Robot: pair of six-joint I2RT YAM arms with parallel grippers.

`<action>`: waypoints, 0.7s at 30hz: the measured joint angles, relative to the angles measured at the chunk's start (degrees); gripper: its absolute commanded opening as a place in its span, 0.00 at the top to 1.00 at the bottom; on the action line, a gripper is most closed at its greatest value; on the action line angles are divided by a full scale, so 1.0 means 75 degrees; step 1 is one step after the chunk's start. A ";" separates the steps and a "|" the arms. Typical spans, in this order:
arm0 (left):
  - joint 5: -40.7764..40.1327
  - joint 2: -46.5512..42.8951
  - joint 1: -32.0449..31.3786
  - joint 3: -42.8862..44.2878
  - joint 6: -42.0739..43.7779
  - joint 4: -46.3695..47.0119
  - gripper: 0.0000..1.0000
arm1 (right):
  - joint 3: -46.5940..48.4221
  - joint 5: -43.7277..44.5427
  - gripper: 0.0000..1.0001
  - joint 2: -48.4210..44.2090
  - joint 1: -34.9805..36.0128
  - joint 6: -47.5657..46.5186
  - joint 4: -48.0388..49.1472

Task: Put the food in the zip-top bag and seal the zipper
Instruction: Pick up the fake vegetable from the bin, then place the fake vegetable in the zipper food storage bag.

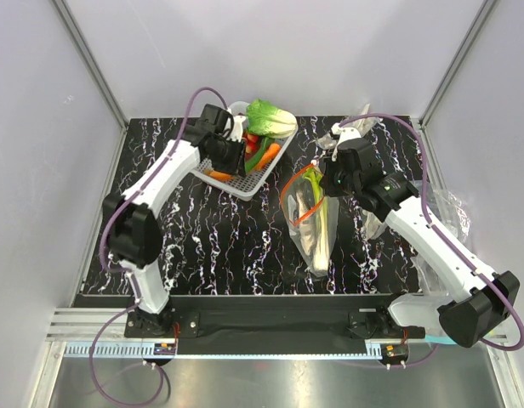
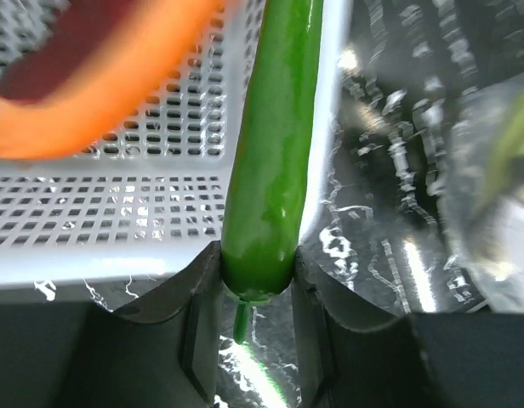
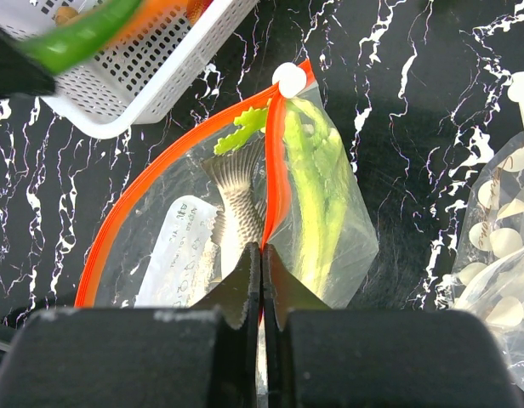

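Observation:
The zip-top bag (image 1: 317, 229) lies mid-table, mouth open toward the basket; its red-orange zipper (image 1: 287, 202) forms a loop. In the right wrist view the bag (image 3: 347, 246) holds a yellow-green leek (image 3: 317, 187), a pale scaled piece (image 3: 236, 195) and shows its white label (image 3: 173, 255). My right gripper (image 3: 262, 252) is shut on the zipper strip (image 3: 279, 170) at the mouth's right side. My left gripper (image 2: 255, 272) is shut on the stem end of a long green piece (image 2: 270, 144) above the white basket's (image 2: 117, 212) rim. The left gripper also shows in the top view (image 1: 236, 153).
The basket (image 1: 245, 183) at the back holds a leafy cabbage (image 1: 270, 117), orange (image 2: 92, 93) and red pieces. Wrinkly clear bags lie at the right (image 1: 449, 217) and back right (image 1: 360, 127); one with pale pieces shows in the right wrist view (image 3: 500, 255).

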 measured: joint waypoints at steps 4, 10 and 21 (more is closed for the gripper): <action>0.0023 -0.0886 -0.0131 -0.0385 -0.0178 0.0315 0.81 | 0.0000 0.0003 1.00 0.0003 0.0000 0.0000 0.0000; 0.0446 -0.1180 -0.0300 -0.0854 -0.0265 0.0708 0.80 | 0.0000 0.0006 1.00 0.0009 0.0000 0.0000 0.0000; 0.0877 -0.2626 -0.1652 -0.2075 -0.0522 0.1268 0.78 | 0.0000 0.0067 1.00 0.0009 0.0000 0.0000 0.0000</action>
